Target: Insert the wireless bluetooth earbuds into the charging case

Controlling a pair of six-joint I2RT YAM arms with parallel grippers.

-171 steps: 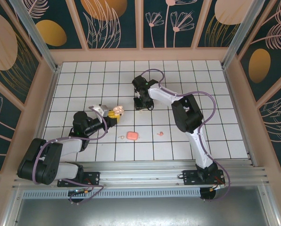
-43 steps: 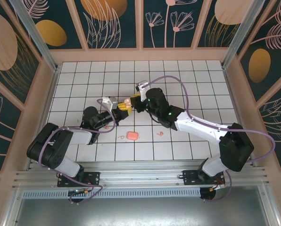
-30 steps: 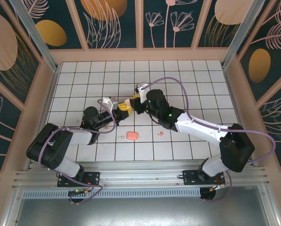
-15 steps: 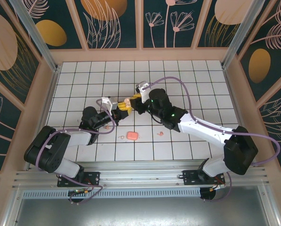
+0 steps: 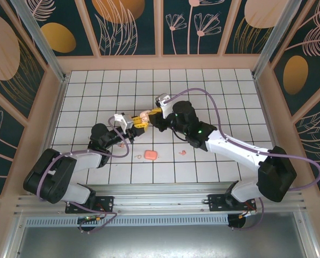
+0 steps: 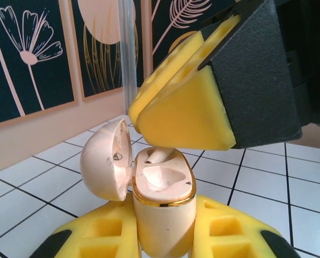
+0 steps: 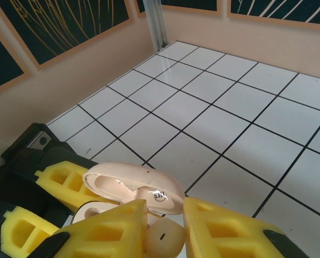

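My left gripper [image 6: 162,239] is shut on the cream charging case [image 6: 162,215], held upright above the table with its lid [image 6: 103,161] swung open to the left. My right gripper [image 7: 165,234] is shut on one earbud [image 7: 164,241] right over the case. In the left wrist view a pale stem [image 6: 159,155] sits in the far socket under the right gripper's yellow fingers [image 6: 187,118], and the near socket is empty. From above, the case [image 5: 144,115] lies between the left gripper [image 5: 138,123] and the right gripper [image 5: 152,113]. Another earbud [image 5: 182,152] lies on the tiles.
A salmon-pink rounded-square piece [image 5: 151,155] lies on the tiles in front of the grippers, with a tiny pale bit [image 5: 139,156] to its left. Peach walls [image 5: 267,107] and metal posts enclose the white grid floor.
The right arm rose from the middle of the table to meet the left gripper at the case. Over the last second both grippers stay together, and the left arm's elbow has shifted slightly left.
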